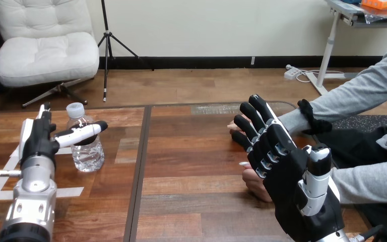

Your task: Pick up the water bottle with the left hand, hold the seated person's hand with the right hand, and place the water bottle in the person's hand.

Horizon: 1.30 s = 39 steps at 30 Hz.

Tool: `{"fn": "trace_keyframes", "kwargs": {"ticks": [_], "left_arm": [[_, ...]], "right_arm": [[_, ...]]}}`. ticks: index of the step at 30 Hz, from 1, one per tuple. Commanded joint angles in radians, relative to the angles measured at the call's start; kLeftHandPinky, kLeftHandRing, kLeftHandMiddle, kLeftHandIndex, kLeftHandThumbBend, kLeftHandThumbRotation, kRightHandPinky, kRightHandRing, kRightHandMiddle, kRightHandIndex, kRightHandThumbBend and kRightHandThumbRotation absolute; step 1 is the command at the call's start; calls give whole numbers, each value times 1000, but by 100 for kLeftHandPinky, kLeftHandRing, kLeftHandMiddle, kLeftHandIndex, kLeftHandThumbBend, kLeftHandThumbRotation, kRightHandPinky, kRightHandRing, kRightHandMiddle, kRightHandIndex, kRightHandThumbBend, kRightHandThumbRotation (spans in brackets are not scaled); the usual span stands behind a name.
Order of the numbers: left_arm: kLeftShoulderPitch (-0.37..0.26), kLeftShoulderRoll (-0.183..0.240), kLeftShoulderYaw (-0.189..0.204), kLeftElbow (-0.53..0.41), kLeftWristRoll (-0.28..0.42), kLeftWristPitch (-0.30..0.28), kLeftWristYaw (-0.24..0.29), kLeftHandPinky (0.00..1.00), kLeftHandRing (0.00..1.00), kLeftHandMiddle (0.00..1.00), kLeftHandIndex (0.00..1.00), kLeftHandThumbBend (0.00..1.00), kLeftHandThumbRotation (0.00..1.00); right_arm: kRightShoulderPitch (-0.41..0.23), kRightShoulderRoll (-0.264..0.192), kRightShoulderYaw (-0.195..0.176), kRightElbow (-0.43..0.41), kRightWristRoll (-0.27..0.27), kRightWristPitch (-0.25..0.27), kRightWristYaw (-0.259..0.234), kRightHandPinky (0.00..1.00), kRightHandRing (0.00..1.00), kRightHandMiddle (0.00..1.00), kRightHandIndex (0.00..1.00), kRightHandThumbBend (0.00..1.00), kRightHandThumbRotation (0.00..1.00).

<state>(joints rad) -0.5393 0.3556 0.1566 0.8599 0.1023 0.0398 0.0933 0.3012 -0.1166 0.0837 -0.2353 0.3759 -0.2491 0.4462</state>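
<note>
Left hand [39, 140], 9 o'clock: straight fingers, thumb across bottle [86, 154]. Right hand [295, 176], 4 o'clock: straight fingers over person's hand [254, 184].

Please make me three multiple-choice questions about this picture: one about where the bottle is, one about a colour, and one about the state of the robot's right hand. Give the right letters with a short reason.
1. Where is the water bottle?
A. In the person's palm
B. Upright on the table, beside the left hand
C. Lying flat at the table's right edge

2. What colour is the bottle's cap?
A. White
B. Red
C. Blue

3. In what state is the right hand?
A. Closed in a fist
B. Curled round the bottle
C. Open, fingers extended, over the person's farther hand

Answers:
1 B: the bottle stands on the wood at the view's left, next to the left hand.
2 A: the cap on top is plainly white.
3 C: its fingers reach forward uncurled, and the person's hand shows beneath them.
</note>
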Motion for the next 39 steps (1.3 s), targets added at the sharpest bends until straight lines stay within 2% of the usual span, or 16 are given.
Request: {"fn": "trace_keyframes", "kwargs": {"ticks": [1, 14, 18, 26, 39], "left_arm": [[-95, -2, -27, -19, 15, 5, 14, 89, 97, 100, 100, 95, 24], [-115, -5, -54, -43, 33, 69, 6, 89, 94, 95, 93, 95, 26], [-131, -1, -62, -10, 39, 58, 6, 88, 93, 94, 93, 95, 25], [-138, -4, -79, -42, 44, 98, 8, 83, 90, 93, 91, 93, 23], [-155, 7, -109, -15, 66, 101, 2, 83, 90, 93, 91, 92, 25]], "right_arm": [[-32, 6, -5, -57, 6, -13, 1, 100, 100, 100, 100, 100, 100], [-27, 8, -2, -60, 7, -15, 1, 100, 100, 100, 100, 100, 100], [-25, 10, -1, -61, 5, -18, 0, 100, 100, 100, 100, 100, 100], [-23, 8, 0, -68, -1, -16, -4, 100, 100, 100, 100, 100, 100], [-18, 6, -3, -75, 1, -15, -6, 100, 100, 100, 100, 100, 100]]}}
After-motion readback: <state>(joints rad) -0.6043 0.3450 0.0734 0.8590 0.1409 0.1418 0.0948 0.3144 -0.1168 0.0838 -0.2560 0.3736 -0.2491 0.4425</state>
